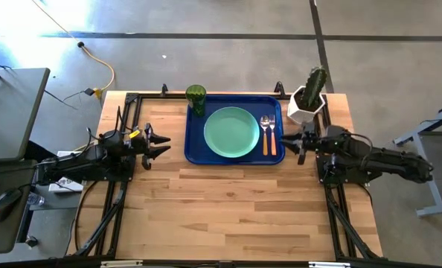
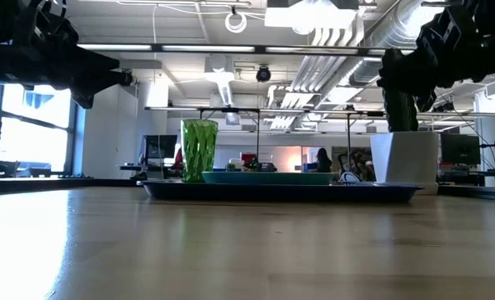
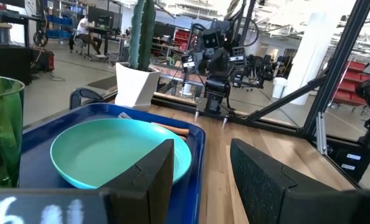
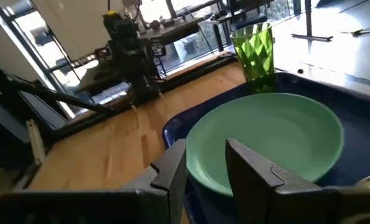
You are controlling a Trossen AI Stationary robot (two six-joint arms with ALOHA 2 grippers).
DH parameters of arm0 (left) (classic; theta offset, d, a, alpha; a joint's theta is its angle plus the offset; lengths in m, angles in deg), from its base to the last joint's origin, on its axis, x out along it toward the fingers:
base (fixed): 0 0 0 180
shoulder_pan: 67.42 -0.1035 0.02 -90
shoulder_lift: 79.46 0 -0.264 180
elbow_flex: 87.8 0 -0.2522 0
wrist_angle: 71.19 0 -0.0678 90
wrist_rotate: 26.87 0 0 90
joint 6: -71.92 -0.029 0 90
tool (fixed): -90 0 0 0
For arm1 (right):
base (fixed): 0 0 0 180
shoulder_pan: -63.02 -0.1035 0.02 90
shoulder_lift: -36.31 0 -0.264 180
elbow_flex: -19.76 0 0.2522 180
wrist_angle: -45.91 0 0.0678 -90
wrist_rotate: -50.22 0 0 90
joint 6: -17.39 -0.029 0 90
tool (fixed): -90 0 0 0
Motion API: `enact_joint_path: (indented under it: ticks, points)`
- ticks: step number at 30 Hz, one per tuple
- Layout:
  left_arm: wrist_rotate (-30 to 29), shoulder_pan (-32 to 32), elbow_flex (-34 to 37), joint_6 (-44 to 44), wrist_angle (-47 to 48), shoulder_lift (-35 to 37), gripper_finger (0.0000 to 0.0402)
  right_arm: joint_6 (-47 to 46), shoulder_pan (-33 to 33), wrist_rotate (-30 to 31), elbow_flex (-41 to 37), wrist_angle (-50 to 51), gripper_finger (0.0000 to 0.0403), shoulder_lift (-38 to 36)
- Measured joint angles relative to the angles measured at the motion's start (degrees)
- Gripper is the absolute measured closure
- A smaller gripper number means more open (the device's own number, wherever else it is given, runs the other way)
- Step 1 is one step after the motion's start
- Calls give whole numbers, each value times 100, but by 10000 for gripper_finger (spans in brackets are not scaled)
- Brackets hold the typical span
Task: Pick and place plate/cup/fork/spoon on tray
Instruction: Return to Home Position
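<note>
The bench [image 1: 228, 208] carries the tray [image 1: 194, 152], on which all four items are seen. The plate [image 1: 231, 132] lies at centre, the cup [image 1: 196, 97] stands in a far corner, and the fork [image 1: 265, 134] and spoon [image 1: 272, 134] lie side by side next to the plate. The left claw [image 1: 161, 144] and right claw [image 1: 286, 141] are held apart and empty, just off opposite tray edges. Risk is judged: a careless retreat could nudge the tray, tipping the cup or shifting the cutlery.
</note>
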State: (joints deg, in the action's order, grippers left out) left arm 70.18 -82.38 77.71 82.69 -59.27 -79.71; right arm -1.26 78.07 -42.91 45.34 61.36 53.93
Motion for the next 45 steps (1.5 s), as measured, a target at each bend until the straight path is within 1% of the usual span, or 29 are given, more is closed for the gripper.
enact_joint_path:
  ticks: [6,11,14,23,45]
  points:
    - [-14,0,0,0,0,0,255,-88,-11,-193,-614,-817,300,-303]
    - [-59,0,0,-13,11,0,255,-307,-11,-200,-968,-971,300,-496]
    - [-66,0,0,-205,11,0,255,-374,-11,-202,-1116,-1021,300,-603]
    - [-321,0,0,-939,59,0,255,-125,-11,-200,-1124,-811,300,-648]
    - [-330,1,0,-946,59,0,255,-83,-11,-156,-1126,-525,300,-643]
